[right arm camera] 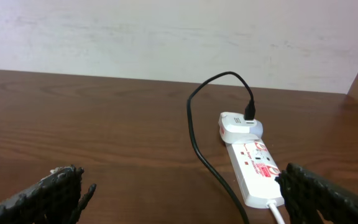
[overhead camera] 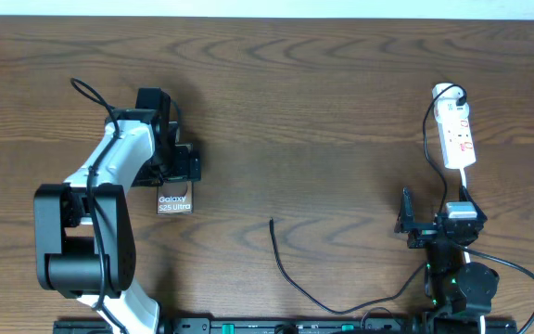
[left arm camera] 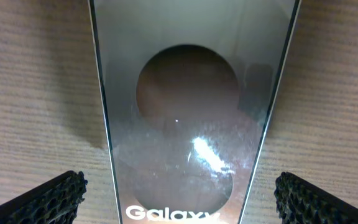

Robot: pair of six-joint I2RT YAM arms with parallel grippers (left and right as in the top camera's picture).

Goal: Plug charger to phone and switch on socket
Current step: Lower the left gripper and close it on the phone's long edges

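**Opening stage: charger and phone not yet joined**

The left gripper point(left arm camera: 179, 186), jaws wide apart and empty, is hovering directly over the phone point(overhead camera: 175, 202), which is lying flat on the table point(overhead camera: 323, 111). The charger point(overhead camera: 290, 278) is trailing across the wood, its connector tip point(overhead camera: 271, 221) lying well apart from the phone. The right gripper point(right arm camera: 182, 180), likewise spread and empty, is facing the socket point(right arm camera: 253, 168). By this evidence, plugging in and switching on are both awaiting execution.

The dark wood-grain tabletop point(overhead camera: 323, 111) carries the phone point(overhead camera: 174, 202) at left, the black charger cable point(overhead camera: 290, 278) mid-front and the white power strip point(overhead camera: 456, 139) far right.
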